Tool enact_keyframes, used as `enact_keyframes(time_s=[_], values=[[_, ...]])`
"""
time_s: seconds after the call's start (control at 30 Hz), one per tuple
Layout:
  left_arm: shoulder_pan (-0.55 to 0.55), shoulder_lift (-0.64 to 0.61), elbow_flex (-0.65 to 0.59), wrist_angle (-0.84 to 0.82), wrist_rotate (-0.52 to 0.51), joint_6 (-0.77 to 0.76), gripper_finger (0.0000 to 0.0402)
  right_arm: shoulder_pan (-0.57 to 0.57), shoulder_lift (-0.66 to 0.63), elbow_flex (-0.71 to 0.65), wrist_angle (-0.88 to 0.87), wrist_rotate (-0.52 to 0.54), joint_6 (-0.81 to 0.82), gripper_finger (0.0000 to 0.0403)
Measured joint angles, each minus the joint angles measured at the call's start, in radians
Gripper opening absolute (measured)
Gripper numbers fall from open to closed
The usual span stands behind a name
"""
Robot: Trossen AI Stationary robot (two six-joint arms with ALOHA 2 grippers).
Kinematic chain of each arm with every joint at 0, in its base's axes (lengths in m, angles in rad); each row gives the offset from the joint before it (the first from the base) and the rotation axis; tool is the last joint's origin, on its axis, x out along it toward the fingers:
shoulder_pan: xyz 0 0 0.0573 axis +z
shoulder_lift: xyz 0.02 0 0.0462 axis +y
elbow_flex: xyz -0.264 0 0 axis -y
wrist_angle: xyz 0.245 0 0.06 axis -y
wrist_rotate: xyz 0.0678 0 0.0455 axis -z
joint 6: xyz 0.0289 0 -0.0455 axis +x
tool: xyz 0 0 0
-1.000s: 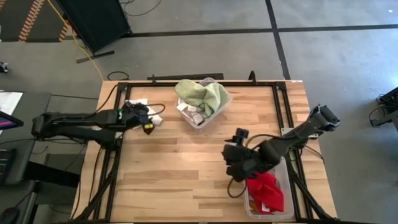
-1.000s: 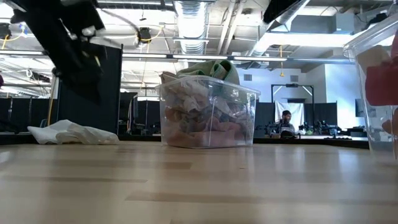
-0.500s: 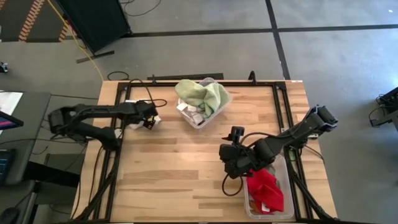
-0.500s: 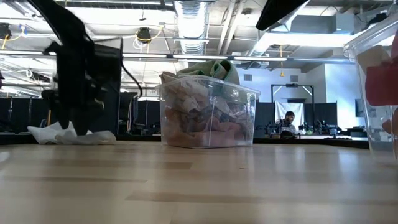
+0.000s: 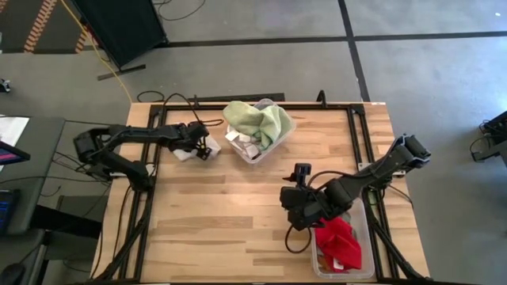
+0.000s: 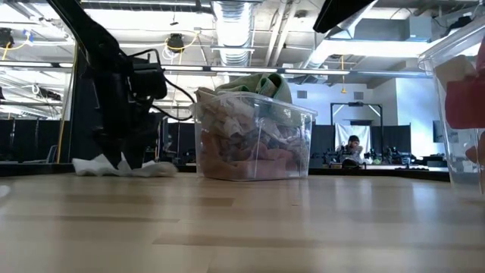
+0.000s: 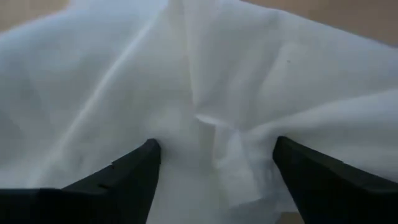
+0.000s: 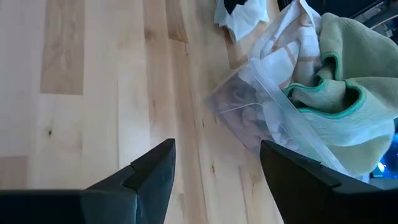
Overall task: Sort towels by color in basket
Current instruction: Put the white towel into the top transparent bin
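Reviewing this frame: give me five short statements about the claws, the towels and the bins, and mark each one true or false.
1. The left claw is down at the white towel on the table. True.
2. A pale green towel lies on top of the clear bin at the far middle of the table. True.
3. The right claw holds a red towel. False: its fingers are open and empty, above bare wood.
4. The red towel lies in the bin by the right arm. True.
5. The white towel is inside the clear bin. False: it lies on the table beside it.
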Motion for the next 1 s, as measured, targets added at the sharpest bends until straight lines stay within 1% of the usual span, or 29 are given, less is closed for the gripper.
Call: enact_keyframes(time_s=[0.1, 0.27, 0.4, 0.57, 0.6, 0.77, 0.87, 1.0], values=[[0.018, 0.001, -0.001, 0.021, 0.084, 0.028, 0.0281, 0.0, 0.0, 0.0, 0.004, 0.0, 0.002, 0.0268], [0.042, 0.002, -0.002, 0.028, 0.135, 0.09, 0.0208, -0.001, 0.0, 0.0, 0.01, 0.0, 0.003, 0.0268], [0.043, 0.002, -0.002, 0.03, 0.152, 0.125, 0.0133, -0.001, 0.0, 0.0, 0.016, 0.0, 0.003, 0.0268], [0.031, 0.002, -0.002, 0.037, 0.153, 0.179, 0.0023, -0.001, 0.0, 0.0, 0.019, 0.0, 0.003, 0.0268], [0.027, 0.002, -0.003, 0.039, 0.15, 0.189, 0.0014, -0.001, 0.0, 0.0, 0.019, 0.0, 0.003, 0.0268], [-0.008, -0.036, 0.012, 0.027, 0.142, 0.219, 0.0006, -0.001, 0.0, 0.0, 0.02, 0.0, 0.003, 0.0268], [-0.043, -0.094, 0.036, -0.04, 0.149, 0.223, 0.0005, -0.002, 0.0, 0.0, 0.02, 0.0, 0.003, 0.0268], [-0.102, -0.214, 0.087, -0.061, 0.148, 0.228, 0.0004, -0.008, 0.0, 0.0, 0.021, 0.0, 0.002, 0.0268]])
